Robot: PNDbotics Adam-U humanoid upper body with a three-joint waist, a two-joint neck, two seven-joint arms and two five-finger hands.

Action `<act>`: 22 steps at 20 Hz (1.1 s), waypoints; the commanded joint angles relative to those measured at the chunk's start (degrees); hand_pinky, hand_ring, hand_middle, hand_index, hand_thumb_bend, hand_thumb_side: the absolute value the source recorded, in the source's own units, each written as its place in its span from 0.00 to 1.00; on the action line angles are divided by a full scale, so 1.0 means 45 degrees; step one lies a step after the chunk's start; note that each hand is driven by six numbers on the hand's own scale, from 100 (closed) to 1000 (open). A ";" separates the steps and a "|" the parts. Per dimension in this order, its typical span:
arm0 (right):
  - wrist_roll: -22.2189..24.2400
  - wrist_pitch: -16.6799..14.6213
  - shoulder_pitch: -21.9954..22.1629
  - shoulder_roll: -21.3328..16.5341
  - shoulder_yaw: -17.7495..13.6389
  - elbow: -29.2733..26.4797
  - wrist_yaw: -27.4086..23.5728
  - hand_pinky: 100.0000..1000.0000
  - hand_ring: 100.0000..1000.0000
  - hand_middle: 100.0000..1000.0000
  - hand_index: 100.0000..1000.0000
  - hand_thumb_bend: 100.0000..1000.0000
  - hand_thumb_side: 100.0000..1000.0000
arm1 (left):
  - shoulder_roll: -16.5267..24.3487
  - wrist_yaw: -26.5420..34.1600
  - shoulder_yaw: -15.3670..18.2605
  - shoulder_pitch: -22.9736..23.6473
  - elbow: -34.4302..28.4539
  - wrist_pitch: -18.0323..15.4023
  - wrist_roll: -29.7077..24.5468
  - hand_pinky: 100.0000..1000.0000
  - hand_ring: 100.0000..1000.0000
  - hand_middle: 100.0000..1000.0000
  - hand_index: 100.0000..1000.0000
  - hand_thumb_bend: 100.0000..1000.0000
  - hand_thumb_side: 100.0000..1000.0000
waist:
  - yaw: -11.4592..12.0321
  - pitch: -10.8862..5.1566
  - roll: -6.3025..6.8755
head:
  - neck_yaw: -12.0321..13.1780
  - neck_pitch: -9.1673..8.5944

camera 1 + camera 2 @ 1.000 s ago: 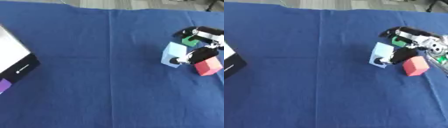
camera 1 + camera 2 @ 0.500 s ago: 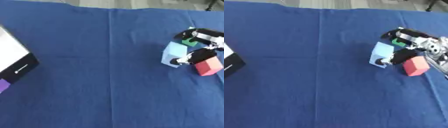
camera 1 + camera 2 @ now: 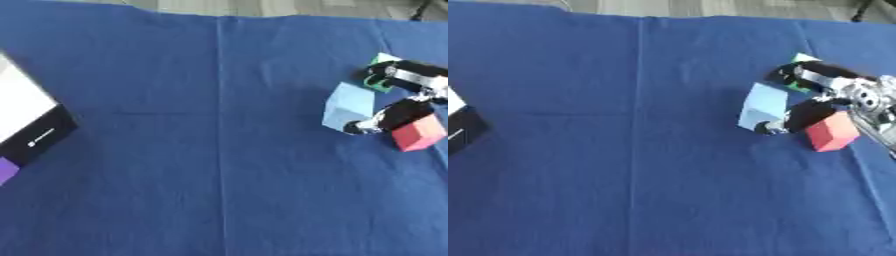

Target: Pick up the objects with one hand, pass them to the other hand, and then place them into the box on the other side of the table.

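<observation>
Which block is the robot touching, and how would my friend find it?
Look to the right side of the blue tablecloth, where the robot's right hand reaches in. Its lower finger touches a light blue block. The red block beside it and the green one behind differ in colour.

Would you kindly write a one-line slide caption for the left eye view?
Right hand open at a light blue block on the blue cloth, red block beside it, box at far left.
</observation>
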 commanded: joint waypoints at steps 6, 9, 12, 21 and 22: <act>-0.0032 0.0100 -0.0042 -0.0240 -0.0267 0.0148 0.0124 0.90 0.90 0.85 0.88 0.56 0.23 | 0.0279 0.0030 0.0028 -0.0211 -0.0226 -0.0004 -0.0041 0.92 0.70 0.69 0.76 0.08 0.77 | -0.0006 -0.0184 0.0051 | -0.0085 -0.0168; -0.0115 0.0131 -0.0055 -0.0219 -0.0251 0.0182 0.0056 0.90 0.89 0.84 0.87 0.55 0.23 | 0.0276 0.0034 0.0024 -0.0224 -0.0232 -0.0002 -0.0045 0.92 0.70 0.69 0.76 0.08 0.77 | 0.0006 -0.0170 0.0050 | -0.0109 -0.0180; -0.0188 0.0187 -0.0055 -0.0200 -0.0235 0.0222 -0.0024 0.90 0.89 0.83 0.87 0.54 0.23 | 0.0273 0.0033 0.0016 -0.0234 -0.0236 0.0002 -0.0053 0.92 0.70 0.69 0.76 0.08 0.77 | 0.0015 -0.0160 0.0047 | -0.0113 -0.0172; -0.0261 0.0360 -0.0049 -0.0148 -0.0204 0.0357 -0.0114 0.90 0.88 0.82 0.85 0.54 0.18 | 0.0269 0.0040 -0.0003 -0.0257 -0.0254 0.0010 -0.0069 0.92 0.70 0.70 0.76 0.08 0.77 | 0.0046 -0.0126 0.0047 | -0.0130 -0.0179; -0.0254 0.0368 -0.0049 -0.0139 -0.0196 0.0368 -0.0113 0.90 0.88 0.82 0.85 0.55 0.18 | 0.0266 0.0040 -0.0009 -0.0261 -0.0255 0.0013 -0.0075 0.92 0.70 0.70 0.76 0.08 0.77 | 0.0057 -0.0121 0.0045 | -0.0132 -0.0181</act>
